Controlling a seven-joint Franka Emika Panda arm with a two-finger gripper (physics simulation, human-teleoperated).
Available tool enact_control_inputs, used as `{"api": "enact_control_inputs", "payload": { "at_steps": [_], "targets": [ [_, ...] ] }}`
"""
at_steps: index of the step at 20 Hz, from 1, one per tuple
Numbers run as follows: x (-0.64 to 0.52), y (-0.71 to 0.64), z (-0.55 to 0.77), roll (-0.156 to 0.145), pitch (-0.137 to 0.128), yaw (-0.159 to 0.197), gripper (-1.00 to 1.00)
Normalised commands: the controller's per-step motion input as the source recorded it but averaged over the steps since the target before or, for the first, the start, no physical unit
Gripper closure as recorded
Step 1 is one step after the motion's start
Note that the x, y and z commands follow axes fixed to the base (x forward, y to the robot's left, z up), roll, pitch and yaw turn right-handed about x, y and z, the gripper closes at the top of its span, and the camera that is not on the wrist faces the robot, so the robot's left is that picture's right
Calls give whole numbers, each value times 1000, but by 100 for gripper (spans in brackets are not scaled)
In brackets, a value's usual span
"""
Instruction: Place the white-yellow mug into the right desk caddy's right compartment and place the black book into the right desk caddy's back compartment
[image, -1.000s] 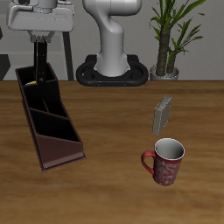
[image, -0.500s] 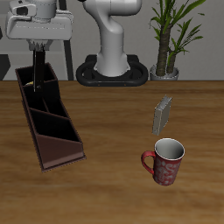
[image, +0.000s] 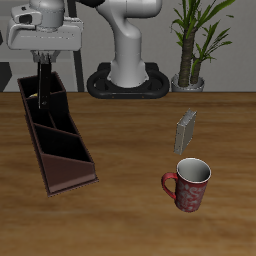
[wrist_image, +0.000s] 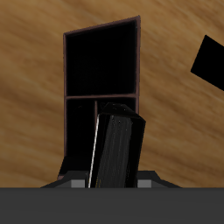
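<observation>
Exterior view: gripper (image: 43, 60) clenched on the book (image: 43, 82), hanging upright over the caddy (image: 70, 165) at its back end, about 10 o'clock from table centre. Red mug (image: 188, 184) and grey book (image: 186, 130) sit well apart. White-yellow mug just visible inside the caddy's far end.

Wrist view: book (wrist_image: 116, 147) tilts slightly above the caddy's (wrist_image: 101, 33) dark cells. Best to lower straight, square the book to the divider, release only once seated.

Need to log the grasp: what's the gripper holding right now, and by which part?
The gripper holds the black book by its upper end; the book hangs upright over the right desk caddy.
</observation>
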Motion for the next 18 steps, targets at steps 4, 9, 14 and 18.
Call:
{"api": "enact_control_inputs", "payload": {
  "at_steps": [4, 9, 14, 18],
  "targets": [
    [0, -19, -44, -4, 3, -12, 100],
    [83, 2, -144, -2, 20, -6, 100],
    [87, -41, -143, -6, 14, -19, 100],
    [49, -74, -117, -22, 5, -21, 100]
  ]
}}
